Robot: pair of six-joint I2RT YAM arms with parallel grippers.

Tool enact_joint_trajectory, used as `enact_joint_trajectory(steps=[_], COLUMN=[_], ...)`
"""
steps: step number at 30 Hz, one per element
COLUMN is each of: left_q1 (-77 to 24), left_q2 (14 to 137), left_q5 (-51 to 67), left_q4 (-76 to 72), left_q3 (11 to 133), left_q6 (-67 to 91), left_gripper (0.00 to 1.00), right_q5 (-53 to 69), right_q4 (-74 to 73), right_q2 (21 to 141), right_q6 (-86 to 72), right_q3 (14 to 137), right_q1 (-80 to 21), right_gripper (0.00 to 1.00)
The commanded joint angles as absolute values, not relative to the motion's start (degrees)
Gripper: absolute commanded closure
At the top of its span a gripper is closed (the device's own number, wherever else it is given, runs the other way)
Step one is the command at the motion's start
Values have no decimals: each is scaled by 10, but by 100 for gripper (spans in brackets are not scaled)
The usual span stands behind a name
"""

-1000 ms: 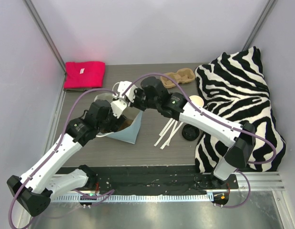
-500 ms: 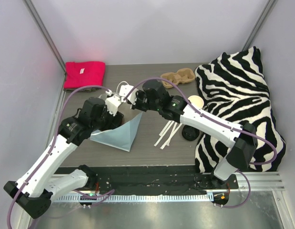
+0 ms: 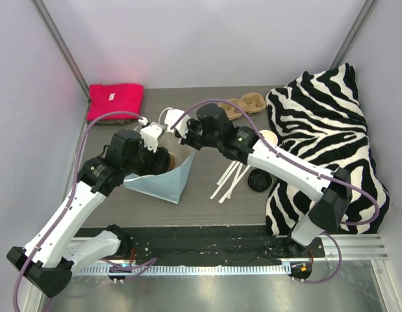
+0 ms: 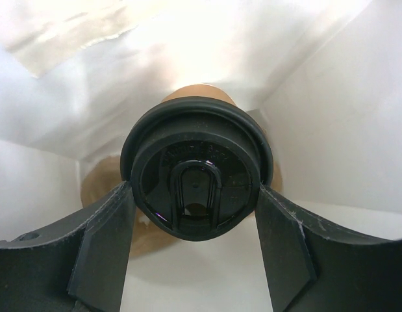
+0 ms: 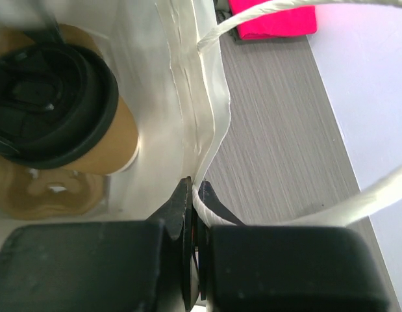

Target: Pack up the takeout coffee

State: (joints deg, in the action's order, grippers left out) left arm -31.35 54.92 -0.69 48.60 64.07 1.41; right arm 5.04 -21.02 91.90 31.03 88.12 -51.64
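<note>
The takeout coffee (image 4: 197, 170), a tan cup with a black lid, sits inside the light blue paper bag (image 3: 163, 184). My left gripper (image 4: 194, 195) reaches into the bag's mouth, and its fingers (image 4: 106, 240) press against both sides of the lid. From above, my left gripper (image 3: 157, 157) is at the bag's opening and the cup (image 3: 163, 160) shows as a brown patch inside. My right gripper (image 5: 199, 192) is shut on the bag's white rim by its handle (image 5: 252, 19) and holds the mouth open. The right wrist view also shows the cup (image 5: 52, 107) in the bag. My right gripper (image 3: 177, 132) is at the bag's far edge.
A brown pulp carrier (image 5: 51, 193) lies on the bag's floor under the cup. On the table are another carrier (image 3: 243, 104), an open cup (image 3: 267, 138), a loose black lid (image 3: 259, 181), white strips (image 3: 228, 180), a red cloth (image 3: 114, 102) and a zebra-print cloth (image 3: 327, 149).
The left arm swung left, then came back slightly towards the bag's mouth. The bag shifted left and its mouth stands wider, with the cup showing inside. The right gripper kept its hold.
</note>
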Motion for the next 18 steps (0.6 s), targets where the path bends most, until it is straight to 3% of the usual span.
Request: enact_joint_trajectory(steps=[1, 12, 18], left_q1=[-312, -312, -311], left_q2=[563, 571, 563], left_q5=[-2, 30, 11], left_q4=[426, 329, 319], left_q3=[636, 592, 607], left_q6=[42, 58, 90], left_gripper=[75, 77, 76], right_q5=[44, 11, -65], right_q4=[-207, -218, -191], right_q2=[911, 901, 884], right_q6=[293, 268, 277], right_q3=[921, 901, 866], right_q1=[-525, -556, -572], right_gripper=[99, 99, 99])
